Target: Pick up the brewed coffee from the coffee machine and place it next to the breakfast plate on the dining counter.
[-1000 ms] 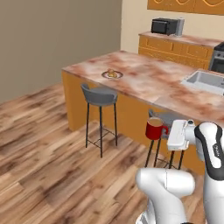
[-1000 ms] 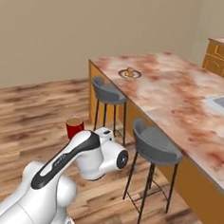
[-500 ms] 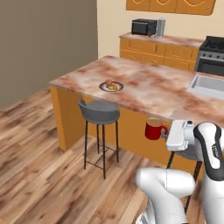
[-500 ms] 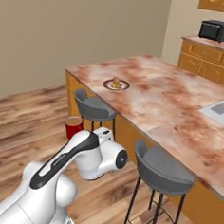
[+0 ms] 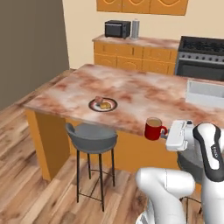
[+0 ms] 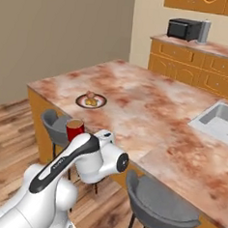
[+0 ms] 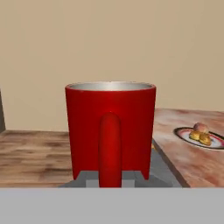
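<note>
Left base view. The claw [image 5: 165, 133] is clenched on the handle of the red mug [image 5: 153, 129], which it holds upright in the air at the near edge of the counter [image 5: 131, 92], brown liquid visible inside. The plate [image 5: 103, 104] with food lies on the counter to the mug's left, apart from it. A grey stool [image 5: 91, 139] stands below the plate. A microwave [image 5: 117, 29] sits on the far wall cabinets, a stove [image 5: 200, 57] to their right.

Right base view. The mug [image 6: 75, 130] shows just behind the white arm, in front of the counter [image 6: 150, 109] edge and off its surface. The plate [image 6: 90, 101] lies on the counter beyond it. An inset sink [image 6: 222, 121] lies at right.

Hand view. The mug [image 7: 110, 131] stands upright, its handle facing the camera. The plate [image 7: 200, 135] rests on the counter [image 7: 186, 157] at right.
</note>
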Motion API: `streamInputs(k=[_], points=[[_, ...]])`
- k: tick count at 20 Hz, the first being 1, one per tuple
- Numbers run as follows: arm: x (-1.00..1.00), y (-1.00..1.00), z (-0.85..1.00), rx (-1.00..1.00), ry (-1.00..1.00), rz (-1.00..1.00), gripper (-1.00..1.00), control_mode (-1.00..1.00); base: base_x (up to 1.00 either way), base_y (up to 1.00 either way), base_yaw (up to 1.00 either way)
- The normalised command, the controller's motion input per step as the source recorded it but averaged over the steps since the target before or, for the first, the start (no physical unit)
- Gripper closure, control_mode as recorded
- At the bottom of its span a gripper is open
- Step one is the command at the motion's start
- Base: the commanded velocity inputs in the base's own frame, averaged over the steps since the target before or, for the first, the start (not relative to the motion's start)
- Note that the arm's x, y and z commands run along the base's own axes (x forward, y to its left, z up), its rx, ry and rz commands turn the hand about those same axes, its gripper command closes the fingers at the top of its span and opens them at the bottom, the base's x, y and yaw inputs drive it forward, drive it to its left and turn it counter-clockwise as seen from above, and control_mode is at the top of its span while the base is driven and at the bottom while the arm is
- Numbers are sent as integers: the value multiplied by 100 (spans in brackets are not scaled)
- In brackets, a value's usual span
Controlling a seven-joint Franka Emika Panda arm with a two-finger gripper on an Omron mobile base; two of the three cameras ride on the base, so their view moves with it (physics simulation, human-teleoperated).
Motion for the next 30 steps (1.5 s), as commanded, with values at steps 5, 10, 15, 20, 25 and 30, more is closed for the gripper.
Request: streamInputs(k=[5,10,15,20,25,30], points=[[0,0,0,0,0,0,100,100,100,48,-35],[0,0,0,0,0,0,100,100,96,55,-34],[0,0,0,0,0,0,100,100,76,29,-36],[0,0,0,0,0,0,100,100,53,5,-37],[0,0,0,0,0,0,100,100,42,17,-39],[19,7,-4,-3,-2,-13,100,-100,25,11,-23]])
